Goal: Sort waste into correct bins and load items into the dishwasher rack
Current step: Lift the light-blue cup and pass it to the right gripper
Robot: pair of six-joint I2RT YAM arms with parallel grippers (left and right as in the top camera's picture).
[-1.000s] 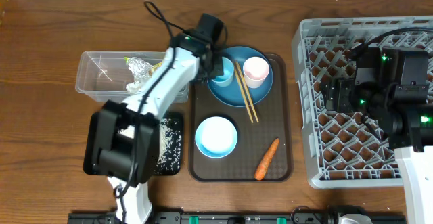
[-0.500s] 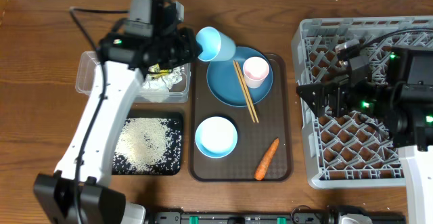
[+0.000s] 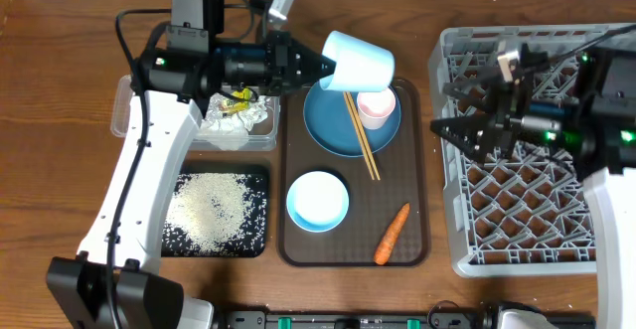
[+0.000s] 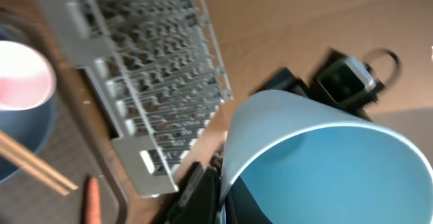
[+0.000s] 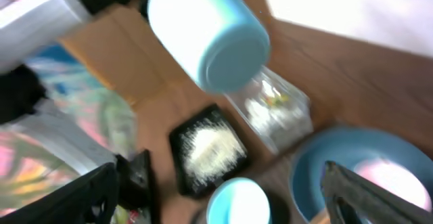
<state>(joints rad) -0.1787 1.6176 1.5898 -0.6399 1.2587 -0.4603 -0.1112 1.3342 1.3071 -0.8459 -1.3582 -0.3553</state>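
Note:
My left gripper [image 3: 321,66] is shut on the rim of the light-blue cup [image 3: 360,66] and holds it on its side in the air above the far edge of the blue plate [image 3: 333,125]. In the left wrist view the cup [image 4: 318,156] fills the lower right of the frame. The pale pink cup [image 3: 376,107] and the chopsticks [image 3: 361,138] lie on the plate. The light-blue bowl [image 3: 318,201] and the carrot [image 3: 392,234] are on the brown tray [image 3: 350,254]. My right gripper [image 3: 453,108] is open and empty at the left edge of the grey rack [image 3: 527,225], facing the held cup [image 5: 210,31].
The clear tub [image 3: 144,120] at the back left holds crumpled wrappers [image 3: 237,115]. The black tray with rice [image 3: 214,210] lies in front of it. The rack takes up the right side of the table.
My left gripper lifted the light-blue cup off the plate, swung it up and carried it to the right, tipped on its side. My right gripper opened and reached left towards it.

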